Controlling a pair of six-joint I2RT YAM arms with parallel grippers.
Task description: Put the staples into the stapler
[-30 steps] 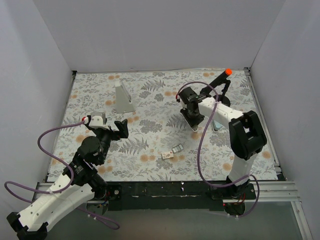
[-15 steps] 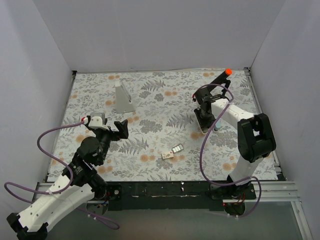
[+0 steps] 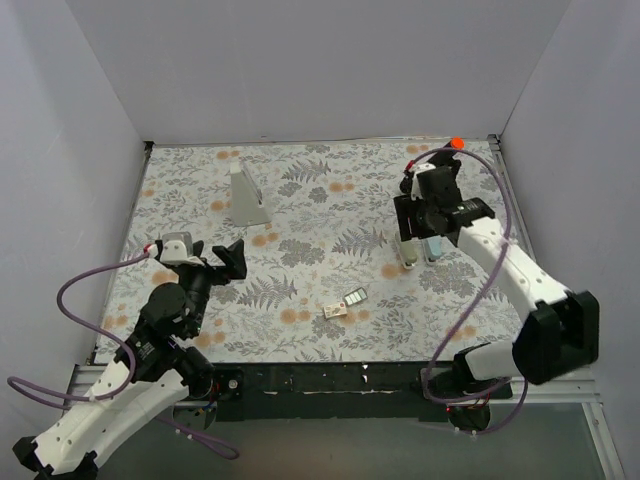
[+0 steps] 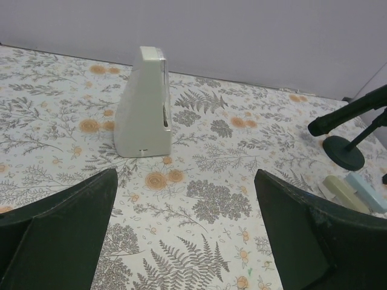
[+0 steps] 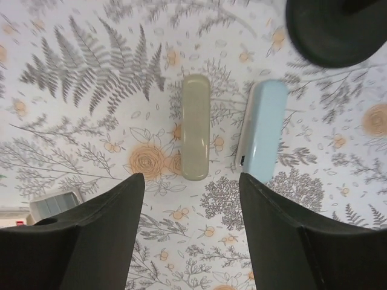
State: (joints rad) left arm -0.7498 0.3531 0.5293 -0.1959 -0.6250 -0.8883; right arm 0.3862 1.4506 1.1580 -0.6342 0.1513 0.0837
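Observation:
Two stapler bars lie side by side on the floral mat: a pale green one and a light blue one. They also show in the top view, pale green and blue. My right gripper is open and empty, hovering just above their near ends. The staples lie apart at front centre: a whitish packet and a small tray with silvery-green strips. My left gripper is open and empty at the left, above the mat.
A tall grey-white wedge stands at the back left, and shows in the left wrist view. A black stand with an orange tip is at the back right; its round base sits just beyond the staplers. White walls enclose the mat.
My right arm has swung right and back, from mid-mat to above the two staplers. My left gripper has shifted slightly to the left. The staples have not moved.

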